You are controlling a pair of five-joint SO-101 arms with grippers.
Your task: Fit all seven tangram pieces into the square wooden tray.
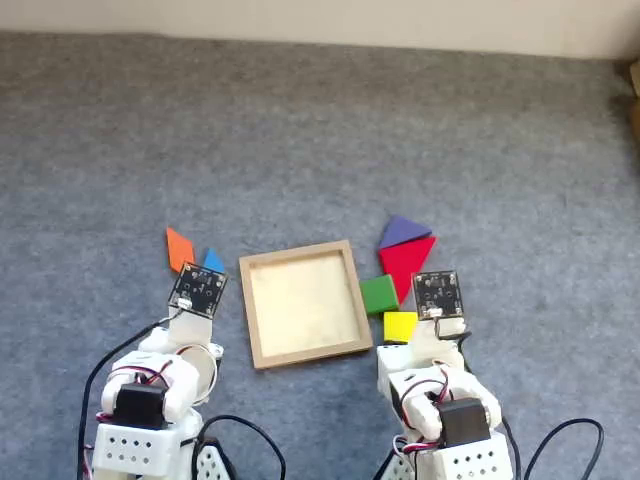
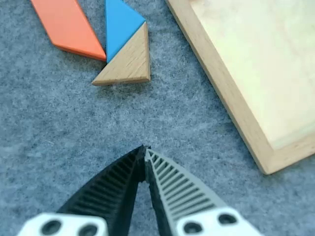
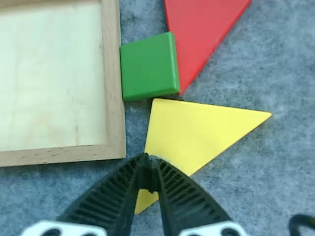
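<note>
The square wooden tray (image 1: 247,310) lies on the bench (image 1: 320,150). The orange parallelogram (image 1: 179,249), blue triangle (image 1: 213,261) and wooden triangle (image 2: 127,61) lie at its 10 o'clock, and the purple triangle (image 1: 403,231), red triangle (image 1: 405,262), green square (image 1: 379,294) and yellow triangle (image 1: 400,325) from 2 to 4. The left tool (image 2: 145,150) is closed over bare bench, and the right tool (image 3: 147,162) is closed over the yellow triangle's edge.

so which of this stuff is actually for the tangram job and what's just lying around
For the job: square wooden tray, orange parallelogram, blue triangle, wooden triangle, purple triangle, red triangle, green square, yellow triangle.
Just there: grey carpet.
</note>
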